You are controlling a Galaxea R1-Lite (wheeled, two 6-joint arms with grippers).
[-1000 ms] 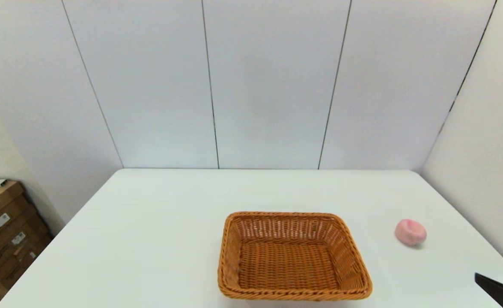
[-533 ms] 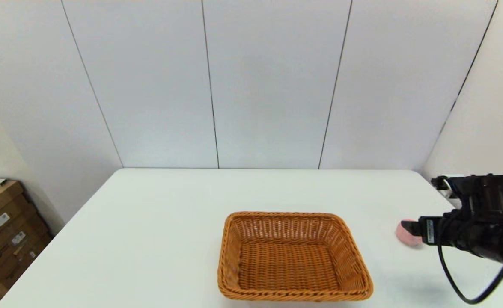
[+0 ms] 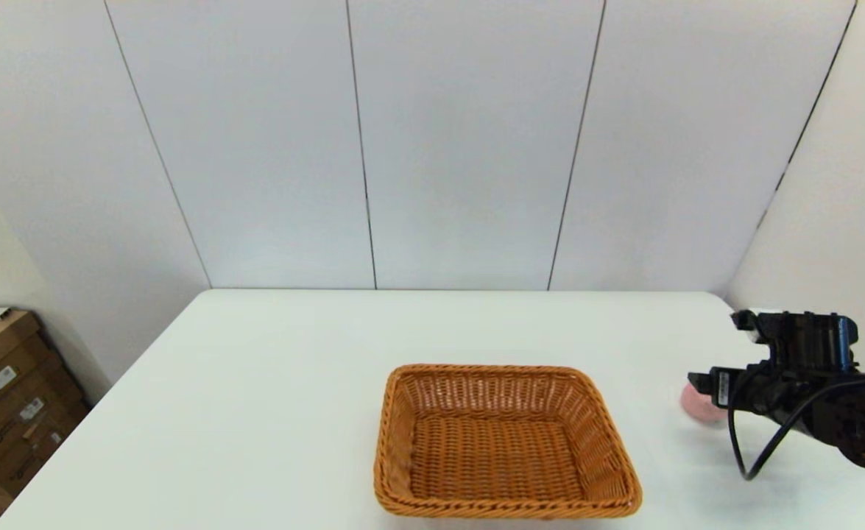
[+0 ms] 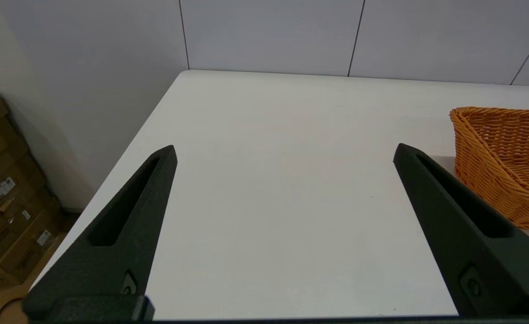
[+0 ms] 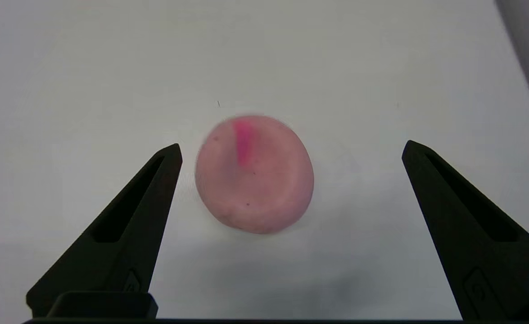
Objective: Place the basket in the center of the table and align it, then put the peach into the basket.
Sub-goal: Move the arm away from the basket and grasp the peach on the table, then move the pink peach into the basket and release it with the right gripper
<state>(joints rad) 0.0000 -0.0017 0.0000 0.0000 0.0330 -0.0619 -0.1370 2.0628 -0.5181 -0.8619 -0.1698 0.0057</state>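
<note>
The orange-brown wicker basket [image 3: 504, 442] sits empty near the table's [image 3: 292, 383] front edge, about midway across; its left end shows in the left wrist view [image 4: 503, 162]. The pale pink peach [image 3: 692, 405] lies on the table to the right of the basket, partly hidden behind my right gripper [image 3: 701, 389]. In the right wrist view the peach [image 5: 254, 173] lies between the spread fingers of that open gripper [image 5: 291, 145], nearer one finger and touching neither. My left gripper [image 4: 284, 150] is open over bare table left of the basket and holds nothing.
Cardboard boxes [image 3: 5, 397] stand on the floor off the table's left edge. A panelled wall runs behind the table and a side wall stands close on the right. The right arm's black cable [image 3: 763, 442] hangs above the table.
My right arm has come in from the bottom right corner and now hangs over the peach, partly covering it. Basket and peach have not moved.
</note>
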